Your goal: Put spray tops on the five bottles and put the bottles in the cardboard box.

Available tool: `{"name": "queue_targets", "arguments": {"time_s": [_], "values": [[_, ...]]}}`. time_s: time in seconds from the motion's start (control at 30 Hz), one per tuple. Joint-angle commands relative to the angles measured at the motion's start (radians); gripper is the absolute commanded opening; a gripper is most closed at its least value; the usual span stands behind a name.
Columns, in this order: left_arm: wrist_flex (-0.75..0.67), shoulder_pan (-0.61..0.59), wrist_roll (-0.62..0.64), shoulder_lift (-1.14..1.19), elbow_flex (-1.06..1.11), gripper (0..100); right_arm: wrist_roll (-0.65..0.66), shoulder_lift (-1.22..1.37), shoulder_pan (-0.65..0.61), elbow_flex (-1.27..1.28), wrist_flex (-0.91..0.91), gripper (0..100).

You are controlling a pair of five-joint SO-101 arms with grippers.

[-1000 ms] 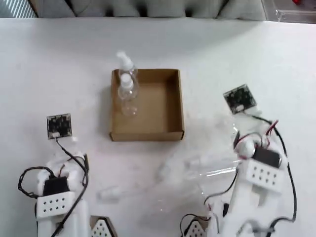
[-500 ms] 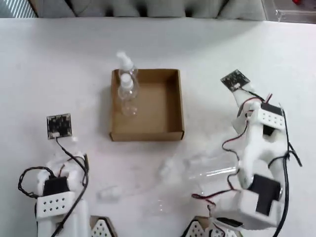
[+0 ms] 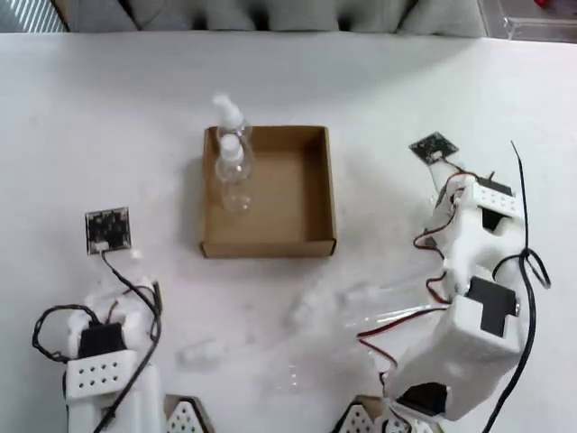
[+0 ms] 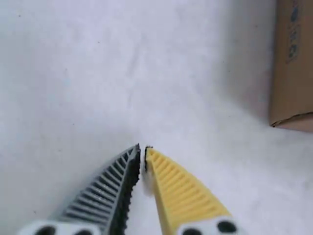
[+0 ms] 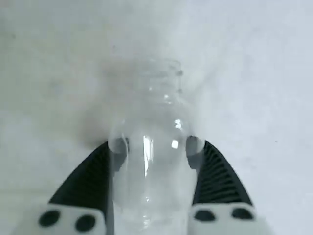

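My right gripper (image 5: pixel 156 144) is shut on a clear bottle (image 5: pixel 151 161) that has no spray top, its black fingers (image 5: pixel 215 171) pressing on both sides below the open neck. The right arm (image 3: pixel 473 225) stands raised to the right of the cardboard box (image 3: pixel 317 189). One bottle with a white spray top (image 3: pixel 233 171) lies inside the box along its left wall, and another (image 3: pixel 227 115) stands at the box's far left corner. My left gripper (image 4: pixel 143 151) is shut on nothing, low over bare table near a box corner (image 4: pixel 293 63).
Clear bottles (image 3: pixel 388 311) lie on the table in front of the box, beside the right arm's base. White spray tops (image 3: pixel 200 352) (image 3: pixel 302 314) lie nearby. The left arm (image 3: pixel 99 356) rests at the front left. Loose cables hang around both arms.
The right arm has unfolded and risen from its low pose at the front right, stretching toward the table's far side. The left arm and the box have not moved.
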Motion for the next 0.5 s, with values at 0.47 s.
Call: {"name": "queue_targets", "arguments": {"time_s": [0.47], "values": [[-0.028, -0.056, 0.006, -0.016, -0.014, 2, -0.683, -0.369, -0.303, -0.241, 0.642, 1.4]]}}
